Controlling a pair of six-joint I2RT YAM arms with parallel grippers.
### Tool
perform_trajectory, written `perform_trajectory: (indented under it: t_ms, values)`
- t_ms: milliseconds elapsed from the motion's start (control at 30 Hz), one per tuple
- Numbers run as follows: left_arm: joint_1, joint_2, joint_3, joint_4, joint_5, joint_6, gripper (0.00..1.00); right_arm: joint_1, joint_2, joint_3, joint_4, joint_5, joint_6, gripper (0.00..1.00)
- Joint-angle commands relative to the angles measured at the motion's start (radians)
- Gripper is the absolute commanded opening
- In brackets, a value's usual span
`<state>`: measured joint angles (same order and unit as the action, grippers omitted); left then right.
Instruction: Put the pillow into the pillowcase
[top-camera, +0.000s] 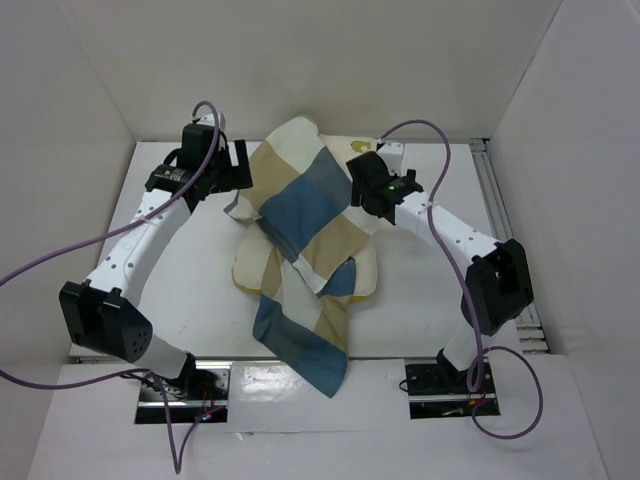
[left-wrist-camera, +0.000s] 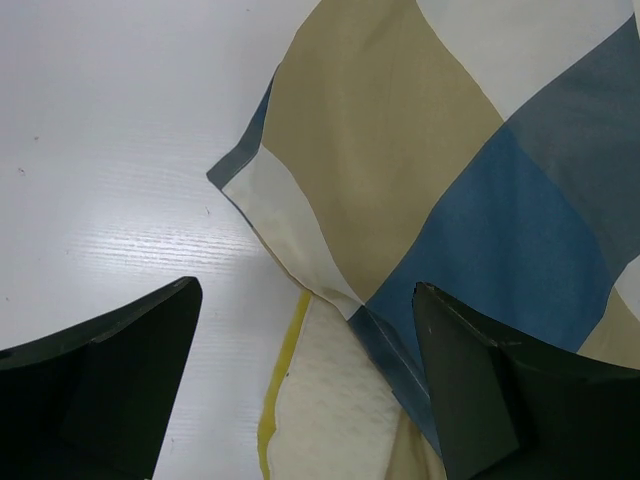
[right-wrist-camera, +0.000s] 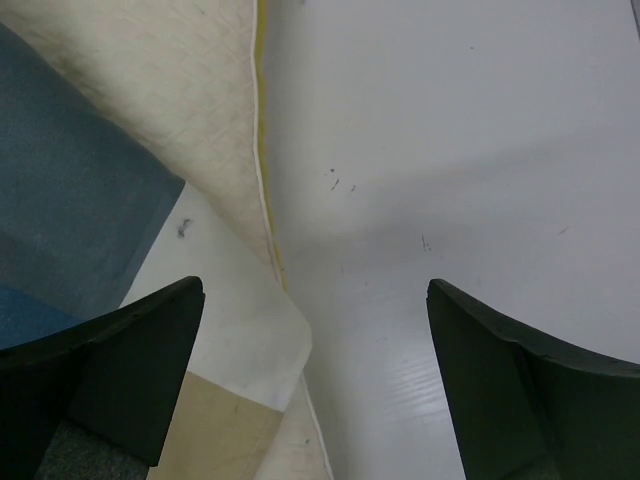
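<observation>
the pillowcase (top-camera: 300, 215) is lying over the pillow (top-camera: 248, 272) in the middle of the table (top-camera: 180, 290). the left gripper (left-wrist-camera: 305, 290) and the right gripper (right-wrist-camera: 315, 285) are hanging wide open and empty beside it, probably to catch the cloth edges.

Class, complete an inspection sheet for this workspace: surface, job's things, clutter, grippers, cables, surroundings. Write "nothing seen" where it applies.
Surface: white table, a few small dark marks.
Job's things: plain cream fabric pillow with yellow edge lies flat; blue, tan and white checked fabric pillowcase is draped over it, pillow edges uncovered.
Clutter: nothing seen.
Grippers: left hand and right hand open, empty, one at each side of the pile.
Cables: purple cables loop from both arms.
Surroundings: white walls on three sides.
</observation>
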<state>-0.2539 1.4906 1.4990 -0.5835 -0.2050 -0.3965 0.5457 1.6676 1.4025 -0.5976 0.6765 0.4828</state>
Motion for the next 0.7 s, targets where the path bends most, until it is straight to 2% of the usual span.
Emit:
perform_trajectory:
  t_ms: [0, 200, 333, 467, 667]
  values:
    - [0.004, -0.013, 0.038, -0.018, 0.027, -0.005, 1.00, 0.008, -0.060, 0.001, 0.044, 0.040, 0.017, 1.00]
    - [0.004, 0.022, 0.038, -0.039, 0.070, 0.008, 1.00, 0.029, -0.144, -0.065, 0.074, -0.067, -0.019, 1.00]
    - [0.013, 0.055, 0.029, -0.039, 0.156, -0.001, 1.00, 0.082, -0.244, -0.183, 0.140, -0.246, -0.059, 1.00]
    - [0.013, 0.134, 0.041, -0.067, 0.242, -0.010, 1.00, 0.192, -0.324, -0.246, 0.136, -0.313, -0.076, 1.00]
    - [0.022, 0.218, 0.052, -0.067, 0.306, -0.041, 1.00, 0.416, -0.358, -0.295, 0.085, -0.313, -0.027, 1.00]
